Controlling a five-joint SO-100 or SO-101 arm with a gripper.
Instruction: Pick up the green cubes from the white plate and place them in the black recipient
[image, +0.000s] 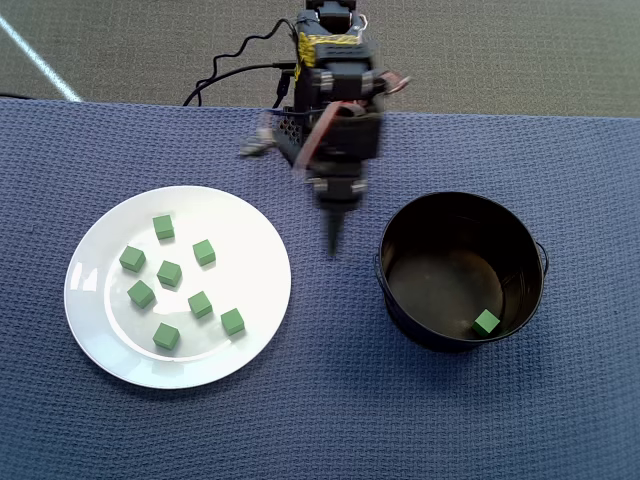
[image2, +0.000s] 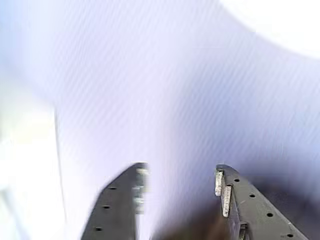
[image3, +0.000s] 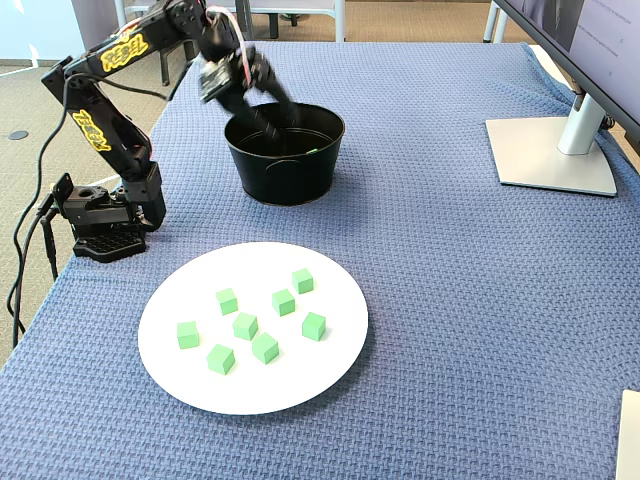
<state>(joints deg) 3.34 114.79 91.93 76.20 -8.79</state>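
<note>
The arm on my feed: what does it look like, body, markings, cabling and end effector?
The arm is black, with yellow lettering on its links and a perforated black base. Black cables trail from the base off the table edge, and light wires run near the wrist. The end effector has two dark grey fingers with rows of small holes and pale pads on their inner faces.

A woven blue cloth (image3: 450, 300) is covering the desk; a grey metal monitor stand (image3: 555, 152) is sitting on it, beige carpet (image: 500, 50) lying beyond.
</note>
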